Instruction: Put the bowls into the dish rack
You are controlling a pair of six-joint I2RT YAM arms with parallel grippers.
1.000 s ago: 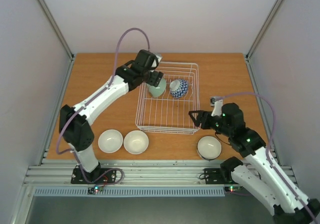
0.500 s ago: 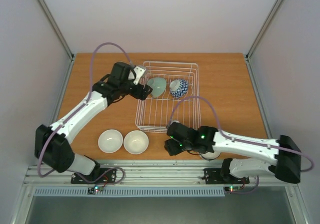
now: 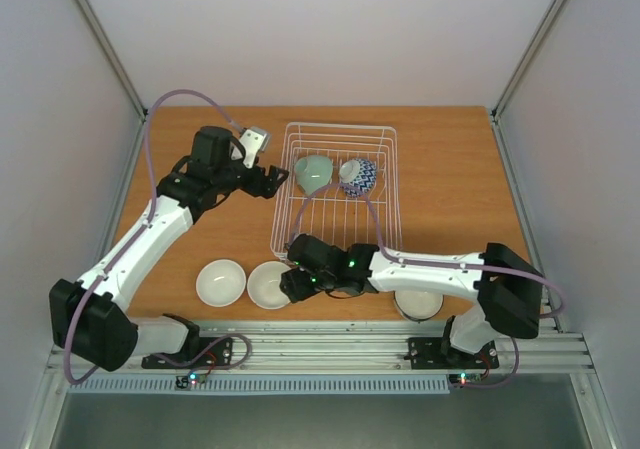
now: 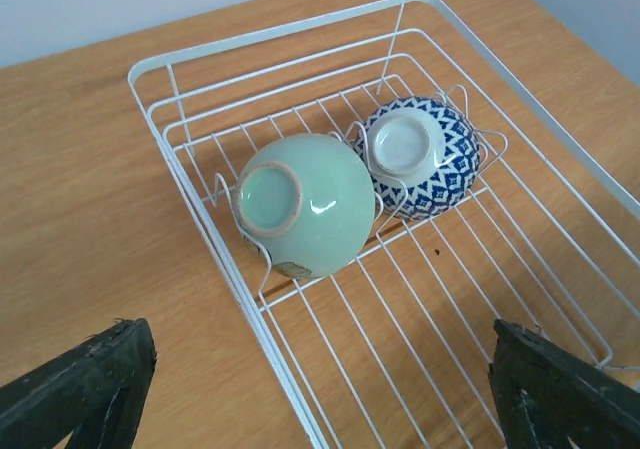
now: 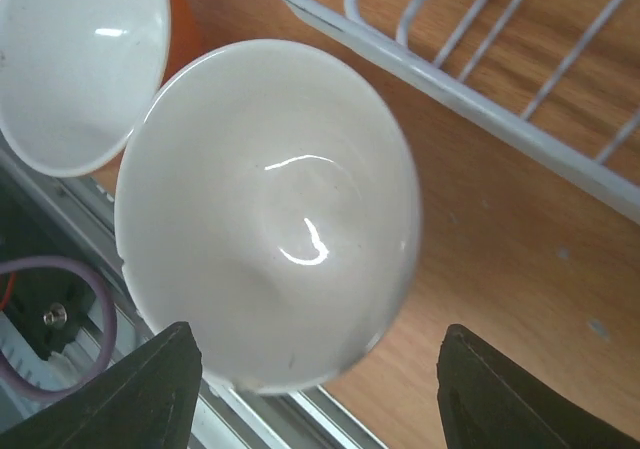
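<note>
From above, the rack (image 3: 389, 184) sits at the middle of the bench (image 3: 450, 159). A green bowl (image 3: 313, 173) and a blue patterned bowl (image 3: 357, 177) stand on edge side by side at its far end. The left pincer (image 3: 283, 179) hangs just left of the rack, near the green bowl. Three white bowls sit along the near edge: one at the left (image 3: 221, 282), a middle one (image 3: 268, 284) with the right pincer (image 3: 293, 287) at its right rim, and a third (image 3: 418, 304) partly hidden under the right arm.

In the left wrist view, the green bowl (image 4: 310, 209) and the blue bowl (image 4: 420, 159) lean in the tines with their feet towards the camera. The rack's rim (image 4: 280, 29) runs behind them. The left pincer (image 4: 320, 379) is spread wide and holds nothing.

In the right wrist view, the right pincer (image 5: 315, 389) gapes over the middle bowl (image 5: 265, 209), which lies between the fingers. Bare wood shows beside one finger (image 5: 520, 389), so nothing is gripped. The left bowl (image 5: 80, 59) and the rack's edge (image 5: 450, 87) lie beyond.
</note>
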